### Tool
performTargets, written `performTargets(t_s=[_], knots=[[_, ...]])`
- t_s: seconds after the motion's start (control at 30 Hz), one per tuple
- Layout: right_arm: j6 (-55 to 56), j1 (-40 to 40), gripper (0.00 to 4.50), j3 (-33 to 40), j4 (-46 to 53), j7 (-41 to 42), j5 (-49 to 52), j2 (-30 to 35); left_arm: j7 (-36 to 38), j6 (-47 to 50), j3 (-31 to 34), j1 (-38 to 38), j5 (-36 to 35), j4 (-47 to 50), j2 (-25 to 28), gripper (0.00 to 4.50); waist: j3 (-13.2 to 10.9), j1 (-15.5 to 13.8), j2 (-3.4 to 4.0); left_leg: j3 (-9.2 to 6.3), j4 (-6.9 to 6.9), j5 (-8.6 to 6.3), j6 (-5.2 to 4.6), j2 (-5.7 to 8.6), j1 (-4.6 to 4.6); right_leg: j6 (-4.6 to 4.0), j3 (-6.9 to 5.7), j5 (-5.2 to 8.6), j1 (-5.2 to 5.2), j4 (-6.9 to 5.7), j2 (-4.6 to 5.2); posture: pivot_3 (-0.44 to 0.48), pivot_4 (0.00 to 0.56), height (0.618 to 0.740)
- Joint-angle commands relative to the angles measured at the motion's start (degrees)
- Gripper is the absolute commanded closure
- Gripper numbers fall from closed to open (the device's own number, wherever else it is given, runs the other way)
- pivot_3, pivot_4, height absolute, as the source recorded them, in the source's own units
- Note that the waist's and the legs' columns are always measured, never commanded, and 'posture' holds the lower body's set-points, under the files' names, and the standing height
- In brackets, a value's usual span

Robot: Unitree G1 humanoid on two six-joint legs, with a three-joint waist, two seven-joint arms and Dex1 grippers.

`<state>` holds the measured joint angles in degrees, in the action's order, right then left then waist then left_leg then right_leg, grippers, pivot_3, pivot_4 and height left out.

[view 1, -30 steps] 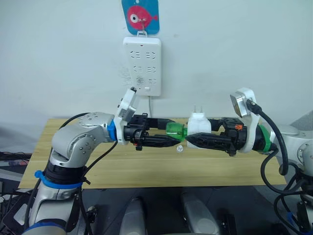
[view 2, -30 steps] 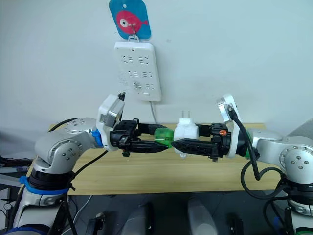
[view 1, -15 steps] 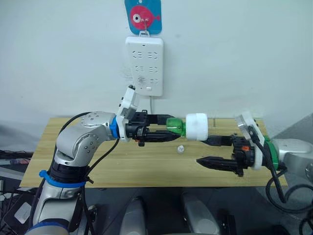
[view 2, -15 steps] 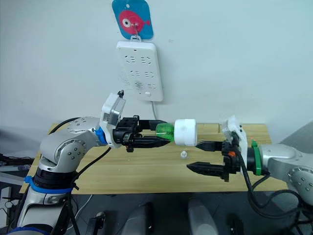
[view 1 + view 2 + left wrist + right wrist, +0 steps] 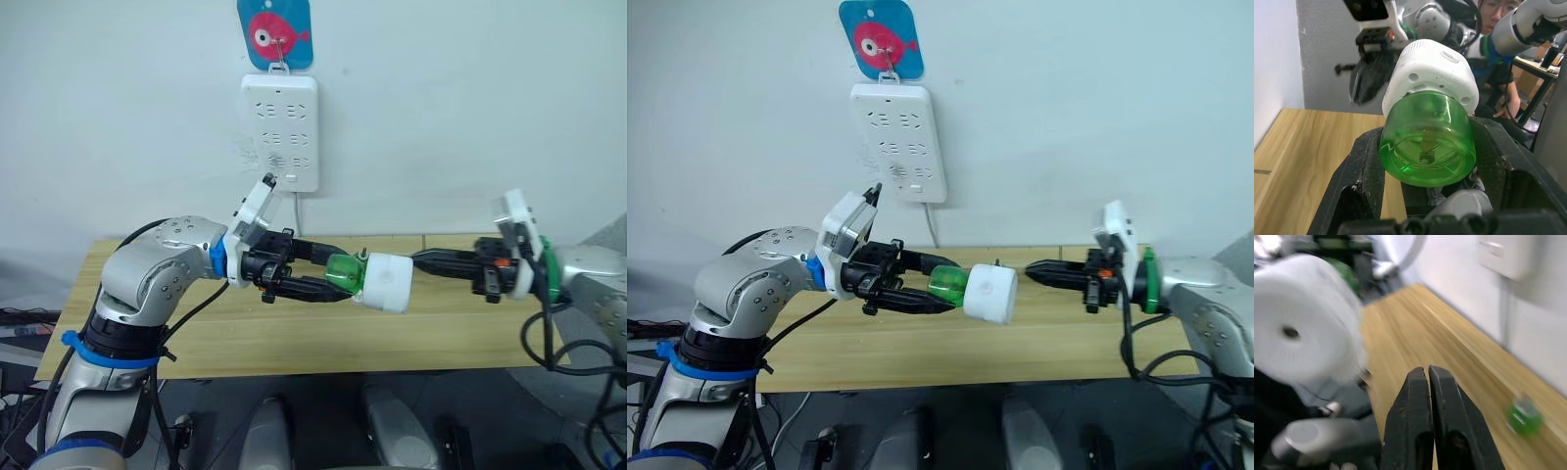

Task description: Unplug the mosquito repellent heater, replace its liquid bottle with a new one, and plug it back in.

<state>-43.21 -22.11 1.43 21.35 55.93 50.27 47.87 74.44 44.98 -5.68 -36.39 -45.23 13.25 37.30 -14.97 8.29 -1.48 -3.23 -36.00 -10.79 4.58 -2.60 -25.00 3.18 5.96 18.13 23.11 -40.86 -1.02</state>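
Released by the closed, empty right gripper [image 5: 1036, 269], heater [image 5: 386, 283] hangs from bottle [image 5: 344, 274], which left gripper [image 5: 328, 275] clamps for plugging in.

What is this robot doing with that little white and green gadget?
It is changing the liquid in a plug-in mosquito repellent heater. The left gripper grips the green bottle screwed into the white heater and holds both in the air above the wooden table. The right gripper is shut and empty, pointing at the heater from beside it. Another small green bottle lies on the table, and the power strip hangs on the wall behind.
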Motion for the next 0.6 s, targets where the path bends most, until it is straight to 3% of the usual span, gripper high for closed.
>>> performTargets(t_s=[0.03,0.3,0.6], knots=[[-3.11,-1.65,4.50,-1.24,5.73,0.20,4.08,-1.69,-0.88,0.88,1.46,-1.11,-2.07,0.61,-0.96,2.12,0.00,-0.18,0.01,-0.03,0.00,0.00,0.00,0.00,-0.01,0.00,-0.02,0.00,0.00,0.00,0.00,-0.212,0.237,0.723],[-10.62,-1.84,4.50,2.05,13.39,-7.58,17.48,-4.39,-4.28,-2.38,2.07,-0.84,0.87,-1.23,-2.97,2.12,0.00,-0.35,0.00,-0.16,-0.01,-0.01,0.00,0.01,-0.16,-0.22,-0.19,-0.12,0.01,0.03,0.04,-0.208,0.233,0.723],[-12.23,-6.90,4.50,5.08,12.52,-17.10,29.30,-4.31,-3.59,-8.52,0.32,-0.76,6.65,-3.56,-3.78,2.12,0.00,-0.28,0.00,-0.10,-0.08,0.00,0.00,0.00,-0.14,0.01,-0.13,0.00,0.01,0.01,0.03,-0.215,0.226,0.723]])
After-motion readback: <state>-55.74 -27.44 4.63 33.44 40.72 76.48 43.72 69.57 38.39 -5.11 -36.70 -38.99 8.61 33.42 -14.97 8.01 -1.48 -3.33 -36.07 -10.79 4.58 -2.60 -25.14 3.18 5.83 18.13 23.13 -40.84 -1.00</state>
